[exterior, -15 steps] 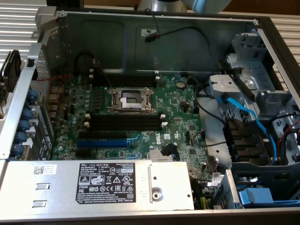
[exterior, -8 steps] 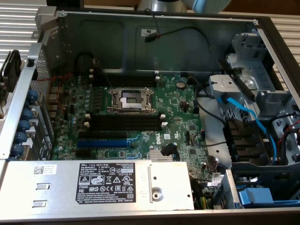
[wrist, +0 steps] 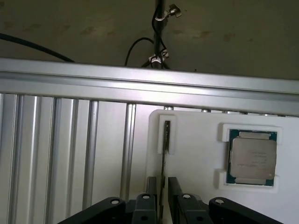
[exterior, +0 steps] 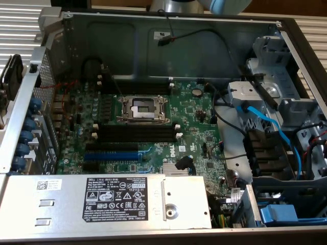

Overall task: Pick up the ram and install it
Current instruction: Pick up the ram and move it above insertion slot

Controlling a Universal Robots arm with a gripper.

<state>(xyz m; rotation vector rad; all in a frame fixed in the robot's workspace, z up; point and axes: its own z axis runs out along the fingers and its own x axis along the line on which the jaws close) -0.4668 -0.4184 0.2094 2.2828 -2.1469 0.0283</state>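
The ram (wrist: pixel 164 158) stands on its edge in a white holder (wrist: pixel 167 135) on a white tray (wrist: pixel 196 140), seen edge-on as a thin dark strip. My gripper (wrist: pixel 162 185) is open, with one black finger (wrist: pixel 151 186) on each side of the stick's near end and a small gap on both sides. In the exterior view, the long black empty memory slots (exterior: pixel 135 133) lie on the green motherboard (exterior: pixel 189 122), just below the CPU socket (exterior: pixel 143 108).
A processor chip (wrist: pixel 252 156) sits in a recess of the same tray. A ribbed aluminium bed (wrist: pixel 56 154) and a rail (wrist: pixel 140 86) border the tray. Inside the open case are a blue expansion slot (exterior: pixel 111 153), a power supply (exterior: pixel 102 201), blue cables (exterior: pixel 265 122) and drive bays (exterior: pixel 276 87).
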